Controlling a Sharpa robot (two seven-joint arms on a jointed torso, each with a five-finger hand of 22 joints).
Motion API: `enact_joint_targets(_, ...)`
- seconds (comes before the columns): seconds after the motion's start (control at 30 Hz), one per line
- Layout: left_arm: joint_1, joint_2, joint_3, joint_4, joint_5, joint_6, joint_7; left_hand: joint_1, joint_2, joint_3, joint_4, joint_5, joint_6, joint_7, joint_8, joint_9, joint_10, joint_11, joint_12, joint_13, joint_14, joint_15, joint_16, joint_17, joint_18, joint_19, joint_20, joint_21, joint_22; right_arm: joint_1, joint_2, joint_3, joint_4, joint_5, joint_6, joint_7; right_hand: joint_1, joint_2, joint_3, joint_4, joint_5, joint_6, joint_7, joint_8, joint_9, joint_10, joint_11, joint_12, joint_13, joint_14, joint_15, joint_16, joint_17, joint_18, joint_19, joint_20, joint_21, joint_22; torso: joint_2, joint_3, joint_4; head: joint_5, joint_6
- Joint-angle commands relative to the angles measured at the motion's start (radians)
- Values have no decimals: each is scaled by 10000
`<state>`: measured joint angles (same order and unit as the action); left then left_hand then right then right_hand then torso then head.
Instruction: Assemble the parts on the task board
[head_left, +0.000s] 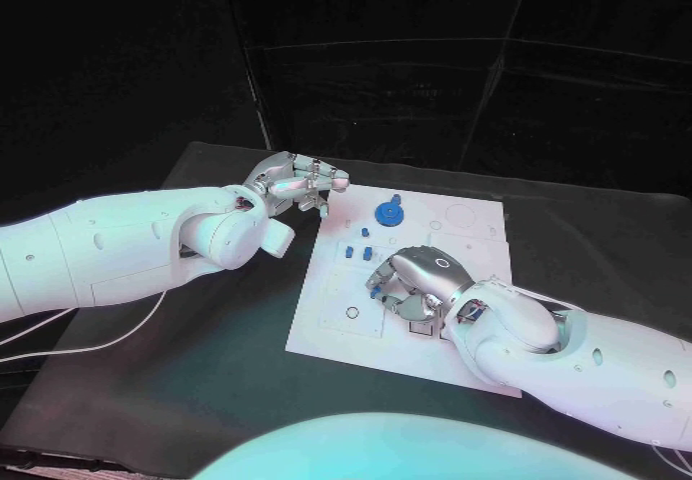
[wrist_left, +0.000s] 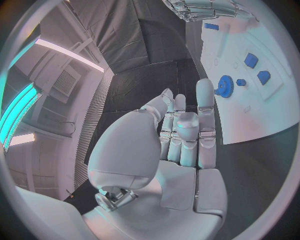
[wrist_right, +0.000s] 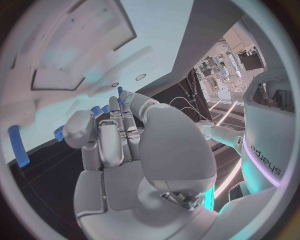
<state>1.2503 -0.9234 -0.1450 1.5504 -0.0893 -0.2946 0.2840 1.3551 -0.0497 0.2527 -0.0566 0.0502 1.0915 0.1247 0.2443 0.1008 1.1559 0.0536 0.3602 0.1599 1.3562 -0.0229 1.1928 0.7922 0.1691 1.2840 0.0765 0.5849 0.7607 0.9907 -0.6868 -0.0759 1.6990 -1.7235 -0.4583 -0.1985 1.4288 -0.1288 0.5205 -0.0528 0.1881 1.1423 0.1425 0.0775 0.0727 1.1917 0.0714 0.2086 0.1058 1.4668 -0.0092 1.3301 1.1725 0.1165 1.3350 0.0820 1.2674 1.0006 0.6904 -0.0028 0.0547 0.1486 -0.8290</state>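
Your right hand (head_left: 415, 287) sits low over the middle of the task board (head_left: 332, 330), fingers curled down among the small blue parts (head_left: 364, 251). In the right wrist view there is blue right at the fingertips (wrist_right: 120, 102), but you cannot tell whether anything is actually pinched or the fingers are only resting against it. Treat that grasp as unconfirmed.

Your left hand (head_left: 296, 184) hangs off the board's far left corner, fingers curled in together; the left wrist view shows nothing inside them. It is a loose fist, carrying nothing.

Here is the relation that matters: the blue gear (head_left: 388, 212) stands on the far part of the board, between your two hands and just beside the left one, so the left is the nearer. From your right hand the gear lies straight ahead, beyond the cluster of small pieces.

A long blue bar (wrist_right: 17, 145) shows in the right wrist view, beside the right hand, its long axis running roughly along the fingers.

No trays or bins here; the board carries everything, with outlined recesses near its far right corner.
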Motion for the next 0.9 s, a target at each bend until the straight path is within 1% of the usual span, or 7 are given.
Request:
enact_joint_targets(0.03, 14, 5, 9, 4, 28, 116, 28, 24, 62, 43, -22, -17, -97, 6, 4, -17, -82, 2, -43, -11, -101, 1, -31, -14, 104, -84, 4, -53, -17, 10, -61, 5, 111, -620, -164, -421, -4, 109, 7, -58, 30, 39, 20, 9, 17, 29, -27, 45, 16, 383, -78, 49, -8, -90, 79, 24, 53, 31, 3, -1, 8, -5, 6)
enact_joint_targets(0.2, 14, 3, 9, 4, 28, 121, 25, 24, 62, 43, -22, -17, -97, 6, 4, -17, -82, 2, -43, -11, -101, 1, -31, -14, 104, -84, 4, -53, -17, 11, -138, 7, 181, -790, -105, -565, -4, 109, 7, -58, 30, 39, 20, 9, 17, 29, -27, 45, 16, 383, -78, 49, -8, -91, 80, 24, 54, 32, 0, -7, 4, -7, 10)
enact_joint_targets(0.33, 14, 1, 9, 11, 28, 125, 18, 24, 62, 43, -22, -17, -97, 6, 4, -17, -82, 2, -43, -11, -101, 1, -31, -14, 104, -84, 4, -53, -17, 12, -145, 8, 176, -833, -7, -596, -4, 109, 7, -58, 30, 39, 20, 9, 17, 29, -27, 45, 16, 383, -78, 49, -8, -91, 80, 24, 54, 32, 8, -4, 11, -8, 14)
enact_joint_targets(0.5, 14, -3, 9, 19, 28, 126, 16, 24, 62, 43, -22, -17, -97, 6, 4, -17, -82, 2, -43, -11, -101, 1, -31, -14, 104, -84, 4, -53, -17, 12, -90, 8, 139, -800, 71, -562, -7, 107, 3, -63, 32, 46, 18, 11, 19, 32, -28, 47, 18, 382, -79, 47, -14, -92, 84, 25, 59, 41, 8, -16, 26, -13, -1)
enact_joint_targets(0.7, 14, -5, 9, 27, 28, 129, 17, 24, 62, 43, -22, -17, -97, 6, 4, -17, -82, 2, -43, -11, -101, 1, -31, -14, 104, -84, 4, -53, -17, 12, 20, 8, 104, -742, 74, -483, -11, 104, -1, -64, 32, 49, 18, 13, 19, 34, -29, 48, 19, 380, -79, 39, -29, -96, 93, 25, 72, 64, 11, -7, 16, 4, -18)
enact_joint_targets(0.9, 14, -5, 9, 27, 28, 132, 18, 24, 62, 43, -22, -17, -97, 6, 4, -17, -82, 2, -43, -11, -101, 1, -31, -14, 104, -84, 4, -53, -17, 12, 58, 8, 61, -679, 113, -423, -11, 104, -1, -64, 32, 49, 18, 13, 19, 34, -29, 48, 19, 380, -79, 39, -29, -96, 93, 25, 72, 64, 6, -10, 9, 9, -38)
